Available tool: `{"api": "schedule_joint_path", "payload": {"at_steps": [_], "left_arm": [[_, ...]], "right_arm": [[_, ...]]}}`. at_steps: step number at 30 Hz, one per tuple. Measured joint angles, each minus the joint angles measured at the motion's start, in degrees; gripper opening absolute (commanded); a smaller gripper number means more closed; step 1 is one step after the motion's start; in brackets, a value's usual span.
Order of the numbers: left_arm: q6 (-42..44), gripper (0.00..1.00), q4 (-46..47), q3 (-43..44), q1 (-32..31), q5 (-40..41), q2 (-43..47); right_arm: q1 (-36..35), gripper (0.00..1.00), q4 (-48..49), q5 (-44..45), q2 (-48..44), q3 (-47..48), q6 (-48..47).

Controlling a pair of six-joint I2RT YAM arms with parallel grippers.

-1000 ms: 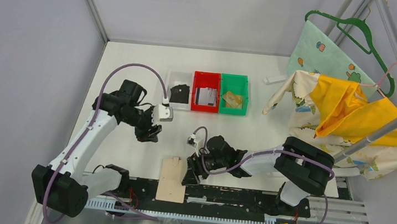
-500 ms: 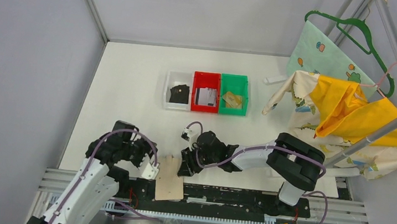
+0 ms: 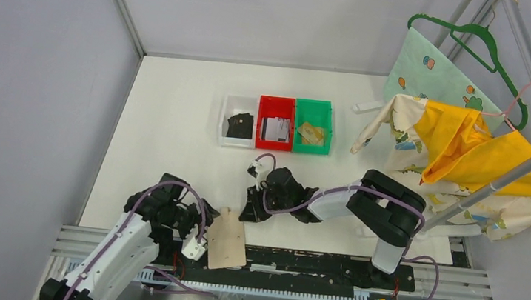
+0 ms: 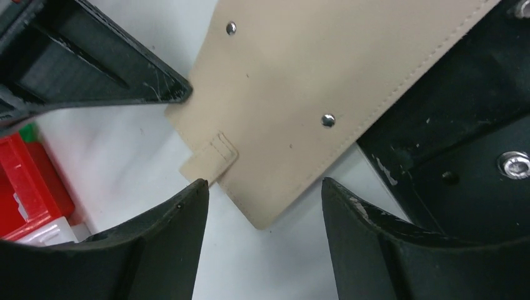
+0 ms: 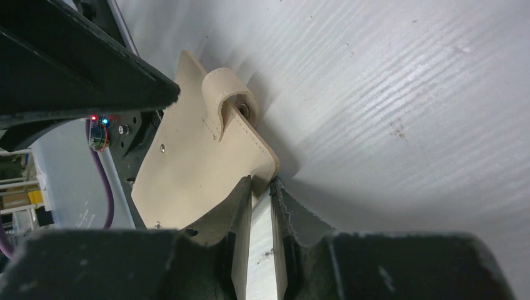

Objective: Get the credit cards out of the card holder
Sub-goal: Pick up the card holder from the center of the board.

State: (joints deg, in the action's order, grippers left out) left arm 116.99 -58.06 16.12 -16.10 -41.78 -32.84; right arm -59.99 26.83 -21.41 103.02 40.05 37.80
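The card holder [image 3: 229, 243] is a flat, smooth, beige piece that looks like soft leather, shaped like a long rectangle with neat stitching along its edge. It lies at the 6 o'clock edge of the white desk [image 3: 176, 126], and its near end sticks out over the black rail [image 3: 310, 263]. Its long side runs almost from 12 o'clock to 6 o'clock. The little snap tab [image 5: 224, 94] is at the far end, points to 12 o'clock and curls up into a loop. Two tiny shiny round studs [image 4: 327, 119] sit on the beige face. The left fingers [image 3: 206, 224] are wide apart and hold nothing; they hang just over the holder's far corner at its 9 o'clock side. The right fingers [image 3: 250, 209] are close together at the 3 o'clock side, with the thin edge of the holder pinched between them. Far off at 12 o'clock stand three small plastic boxes in a row. The white bin [image 3: 231, 109] has a black card [image 3: 240, 125] in it, the red bin [image 3: 277, 103] has a grey card [image 3: 276, 129], and the green bin [image 3: 315, 107] has a gold card [image 3: 311, 133].
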Motion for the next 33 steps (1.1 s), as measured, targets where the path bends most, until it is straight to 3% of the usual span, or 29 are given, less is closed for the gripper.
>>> {"api": "schedule_joint_path", "payload": {"at_steps": [6,9,11,13,16,23,27,29,33], "left_arm": [[0.68,0.67,4.02,-0.20,-1.18,-4.79,-7.91],[0.70,0.54,5.86,-1.38,-1.73,-7.45,-9.16],[0.74,0.36,7.78,-2.54,-1.95,-8.76,-9.46],[0.98,0.21,10.32,-3.65,-2.14,-9.25,-10.40],[1.77,0.09,14.38,-4.17,-2.40,-8.48,-12.59],[1.97,0.02,19.85,-3.89,-2.40,-4.37,-11.80],[1.97,0.02,19.91,-3.89,-2.40,-3.28,-8.09],[1.97,0.02,19.87,-3.85,-2.40,-3.21,-5.70],[1.38,0.02,19.10,-2.91,-2.40,-3.32,-2.91]], "right_arm": [[1.16,0.04,3.76,-3.02,3.52,1.42,2.47],[2.60,0.02,3.15,-3.78,6.47,5.33,2.71],[3.58,0.04,2.14,-4.39,8.87,9.05,2.51],[4.50,0.13,0.46,-4.83,11.13,12.90,1.81],[6.08,0.29,-3.10,-5.57,13.35,18.45,-0.59],[8.48,0.61,-9.27,-5.35,10.88,20.15,-8.83],[9.53,0.80,-11.89,-2.29,1.92,15.78,-17.49],[9.92,0.98,-11.85,-0.92,-4.35,12.04,-22.10],[10.38,0.98,-8.04,0.72,-16.39,2.95,-31.67]]}}
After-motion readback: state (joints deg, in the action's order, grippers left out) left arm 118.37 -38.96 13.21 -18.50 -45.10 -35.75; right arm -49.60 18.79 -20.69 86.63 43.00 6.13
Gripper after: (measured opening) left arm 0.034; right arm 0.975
